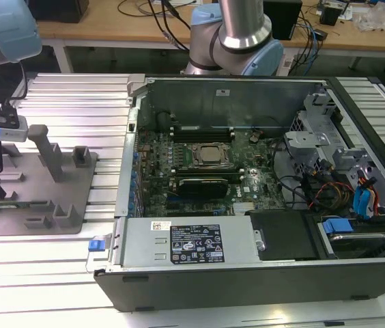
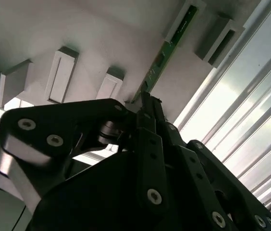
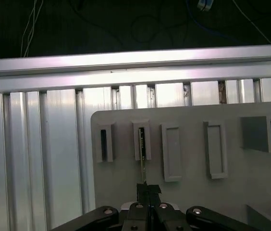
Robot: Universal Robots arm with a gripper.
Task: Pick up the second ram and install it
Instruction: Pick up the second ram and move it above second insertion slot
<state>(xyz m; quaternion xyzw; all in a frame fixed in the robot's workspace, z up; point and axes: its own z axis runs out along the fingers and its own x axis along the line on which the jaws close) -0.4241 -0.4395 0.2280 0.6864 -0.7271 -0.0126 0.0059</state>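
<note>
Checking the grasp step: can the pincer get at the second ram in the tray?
Likely yes: the pincer looks closed on the second ram, and nothing on the grey tray blocks it.

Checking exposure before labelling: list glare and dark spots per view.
Exterior view: glare washes the aluminium slats below the case; first wrist view: bright band along the rail, black beyond; second wrist view: gripper a dark silhouette, second ram softly lit.

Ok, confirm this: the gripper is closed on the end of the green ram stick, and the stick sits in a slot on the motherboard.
Wrong on the slot. The second ram stands on edge in a slot of the grey holder tray, not on the motherboard; both wrist views show it. The gripper is closed on its end, as you said.
</note>
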